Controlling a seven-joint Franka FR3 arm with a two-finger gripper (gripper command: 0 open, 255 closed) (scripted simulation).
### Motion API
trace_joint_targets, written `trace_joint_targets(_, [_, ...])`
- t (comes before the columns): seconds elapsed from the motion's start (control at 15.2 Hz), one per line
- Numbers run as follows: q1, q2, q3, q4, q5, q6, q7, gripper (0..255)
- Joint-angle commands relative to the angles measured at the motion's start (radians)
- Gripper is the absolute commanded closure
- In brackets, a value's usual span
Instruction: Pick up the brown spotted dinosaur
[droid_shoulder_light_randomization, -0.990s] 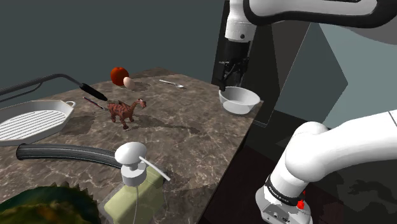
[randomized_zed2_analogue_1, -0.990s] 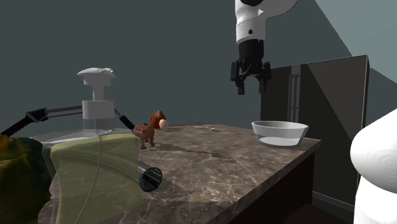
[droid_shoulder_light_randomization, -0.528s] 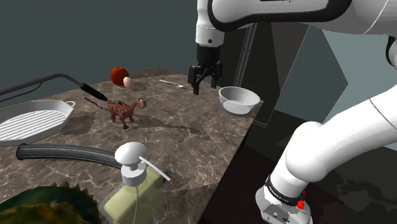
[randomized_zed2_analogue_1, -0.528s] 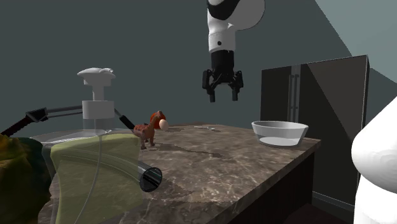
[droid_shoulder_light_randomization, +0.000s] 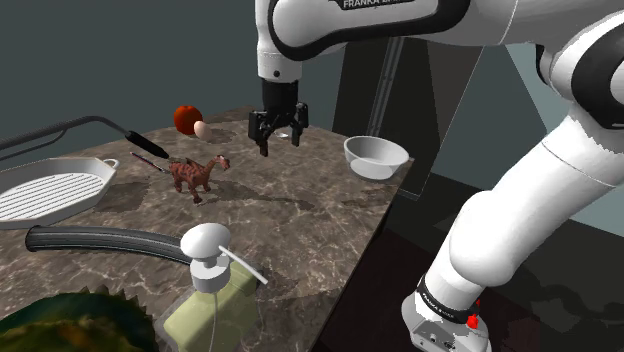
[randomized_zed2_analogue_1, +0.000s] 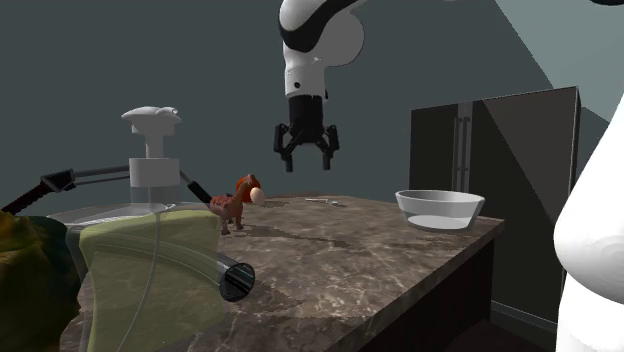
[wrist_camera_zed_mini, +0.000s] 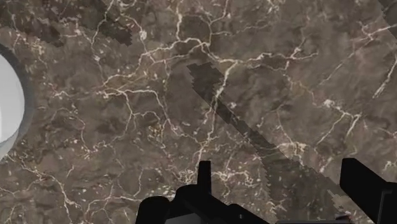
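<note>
– Where is the brown spotted dinosaur (droid_shoulder_light_randomization: 198, 173)?

– Left of centre in the shoulder view. It stands upright on the marble bench (droid_shoulder_light_randomization: 300, 215), between the ridged white grill pan (droid_shoulder_light_randomization: 50, 190) and the white bowl (droid_shoulder_light_randomization: 376, 156).

– And the fingers (wrist_camera_zed_mini: 359, 184)?

– They are released and spread wide, and the wrist view has only bare marble between them. In the shoulder view they hang above the bench at upper middle, up and right of the dinosaur and well apart from it.
</note>
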Motion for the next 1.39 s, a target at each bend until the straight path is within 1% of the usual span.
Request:
trace_joint_targets(0.0, [0.005, 0.085, 0.023, 0.072, -0.011, 0.01, 0.037, 0])
trace_joint_targets(0.46, [0.047, 0.364, 0.075, 0.332, -0.077, 0.015, 0.153, 0])
trace_joint_targets(0.66, [0.079, 0.494, 0.086, 0.472, -0.114, -0.005, 0.198, 0])
trace_joint_targets(0.86, [0.122, 0.632, 0.089, 0.64, -0.152, -0.041, 0.236, 0])
trace_joint_targets(0.92, [0.126, 0.642, 0.088, 0.653, -0.154, -0.044, 0.238, 0])
trace_joint_targets(1.32, [0.121, 0.643, 0.086, 0.573, -0.156, 0.036, 0.239, 0])
